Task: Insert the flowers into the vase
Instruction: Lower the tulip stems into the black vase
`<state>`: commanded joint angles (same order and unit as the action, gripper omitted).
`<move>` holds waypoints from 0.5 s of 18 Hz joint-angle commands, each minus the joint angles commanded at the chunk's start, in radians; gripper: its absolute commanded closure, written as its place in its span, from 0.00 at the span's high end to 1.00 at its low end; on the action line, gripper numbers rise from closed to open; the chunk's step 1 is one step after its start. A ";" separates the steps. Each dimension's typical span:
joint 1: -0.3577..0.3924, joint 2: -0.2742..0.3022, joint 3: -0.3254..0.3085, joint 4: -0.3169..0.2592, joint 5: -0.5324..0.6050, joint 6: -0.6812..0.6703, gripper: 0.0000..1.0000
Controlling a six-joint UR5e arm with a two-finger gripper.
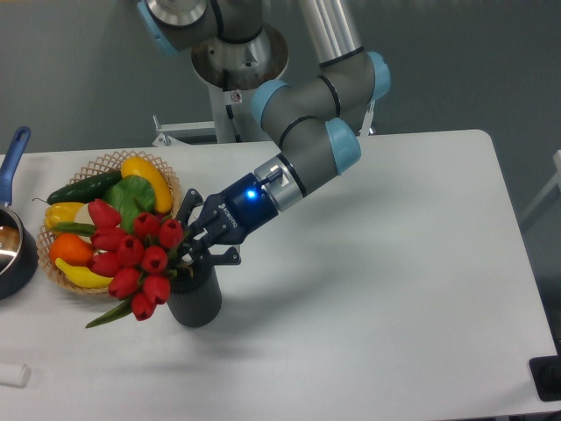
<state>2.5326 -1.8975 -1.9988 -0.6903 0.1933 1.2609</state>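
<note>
The flowers [133, 257], a bunch of red tulip buds with green leaves, lean to the left with their stems running down into the mouth of the vase [196, 301]. That vase is a short dark ribbed cylinder standing upright on the white table. My gripper [195, 240] sits just above and behind the vase mouth, reaching in from the right, and its dark fingers close around the stems. The stem ends are hidden inside the vase.
A wicker basket [68, 279] with a yellow pepper, a cucumber, a banana and an orange stands at the left, partly behind the buds. A blue-handled pot [12, 244] sits at the left edge. A small white object [13, 374] lies near the front left corner.
</note>
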 joint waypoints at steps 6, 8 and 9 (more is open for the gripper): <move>0.002 -0.015 -0.005 0.008 0.002 0.000 0.28; 0.002 -0.017 -0.003 0.006 0.002 0.000 0.38; 0.003 -0.017 -0.003 0.006 0.002 0.000 0.40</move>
<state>2.5357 -1.9144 -2.0018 -0.6842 0.1948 1.2609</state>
